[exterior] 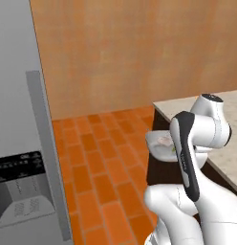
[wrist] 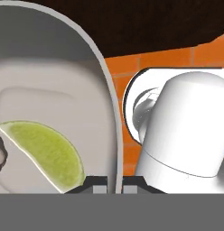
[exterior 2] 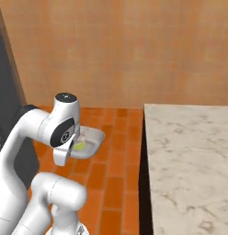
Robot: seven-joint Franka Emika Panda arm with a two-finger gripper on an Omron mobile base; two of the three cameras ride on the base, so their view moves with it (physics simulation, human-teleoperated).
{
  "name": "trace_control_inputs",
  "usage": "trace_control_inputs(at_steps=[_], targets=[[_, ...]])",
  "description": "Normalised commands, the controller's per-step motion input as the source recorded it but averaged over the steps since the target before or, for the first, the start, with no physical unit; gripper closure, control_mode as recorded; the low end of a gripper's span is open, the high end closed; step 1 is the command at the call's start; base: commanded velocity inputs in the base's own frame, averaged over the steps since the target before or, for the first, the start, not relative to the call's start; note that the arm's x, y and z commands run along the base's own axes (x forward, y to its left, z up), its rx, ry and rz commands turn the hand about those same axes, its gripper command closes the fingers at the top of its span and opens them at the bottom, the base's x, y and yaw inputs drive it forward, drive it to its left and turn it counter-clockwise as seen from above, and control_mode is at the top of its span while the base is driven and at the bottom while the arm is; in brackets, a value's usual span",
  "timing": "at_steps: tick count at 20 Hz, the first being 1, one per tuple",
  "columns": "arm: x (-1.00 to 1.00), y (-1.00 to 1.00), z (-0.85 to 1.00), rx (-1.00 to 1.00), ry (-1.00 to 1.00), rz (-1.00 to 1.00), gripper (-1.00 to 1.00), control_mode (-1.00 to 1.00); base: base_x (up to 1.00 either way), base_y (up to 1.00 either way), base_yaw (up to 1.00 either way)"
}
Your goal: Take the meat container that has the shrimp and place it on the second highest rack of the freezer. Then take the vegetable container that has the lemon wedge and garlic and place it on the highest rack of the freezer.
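Yellow-green lemon wedge (wrist: 48,151), axis diagonal

A home kitchen: a grey freezer (exterior: 20,119) with dispenser panel at left, marble counter (exterior 2: 189,160) at right, terracotta tile floor (exterior: 96,162) between.

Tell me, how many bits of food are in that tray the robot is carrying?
2. A lemon wedge lies in the tray, and a pale garlic bulb sits at the picture's left edge beside it. The arm hides part of the tray, so more could be hidden.
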Motion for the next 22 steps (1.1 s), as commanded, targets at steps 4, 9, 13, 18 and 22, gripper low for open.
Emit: trace_control_inputs(at_steps=[4,9,13,18,22], targets=[[0.0,0.0,0.0,0.0,0.0,0.0,1.0,1.0,1.0,-0.23,0.25],[0.0,0.0,0.0,0.0,0.0,0.0,1.0,1.0,1.0,-0.33,0.3],[0.0,0.0,0.0,0.0,0.0,0.0,1.0,1.0,0.88,-0.43,0.42],[0.0,0.0,0.0,0.0,0.0,0.0,1.0,1.0,0.72,-0.4,0.52],[0.0,0.0,0.0,0.0,0.0,0.0,1.0,1.0,0.53,-0.33,0.76]])
